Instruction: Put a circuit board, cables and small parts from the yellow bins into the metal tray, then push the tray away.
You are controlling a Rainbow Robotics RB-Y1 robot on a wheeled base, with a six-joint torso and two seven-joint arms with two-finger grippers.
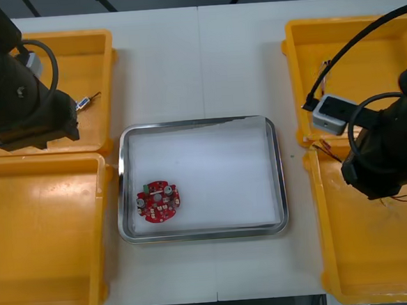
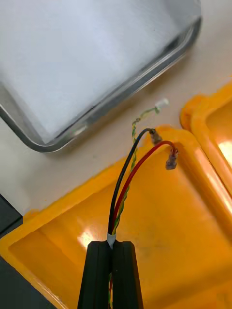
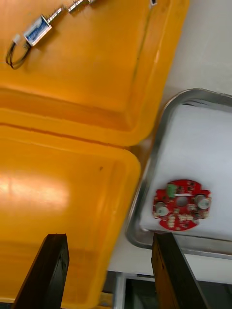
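The circuit board [image 1: 159,202] lies in the tray [image 1: 282,182], middle of the counter [image 1: 184,70]. The right tool [image 2: 112,244], clamped on a red-and-black cable [image 2: 140,164], hangs over the right-edge bin [image 2: 183,231]. The left tool [image 3: 110,236] gapes empty. Small parts [image 1: 85,102] and the push remain.

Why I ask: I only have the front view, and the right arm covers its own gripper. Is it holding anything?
Observer: Yes. The right gripper is shut on a cable bundle: black, red and a twisted yellow strand.
Operator: Where do its ends point?
Observer: Toward a corner of the metal tray. The white-tipped strand reaches past the rim of the yellow bin.
Operator: And the left gripper?
Observer: The left gripper is open, holding nothing.
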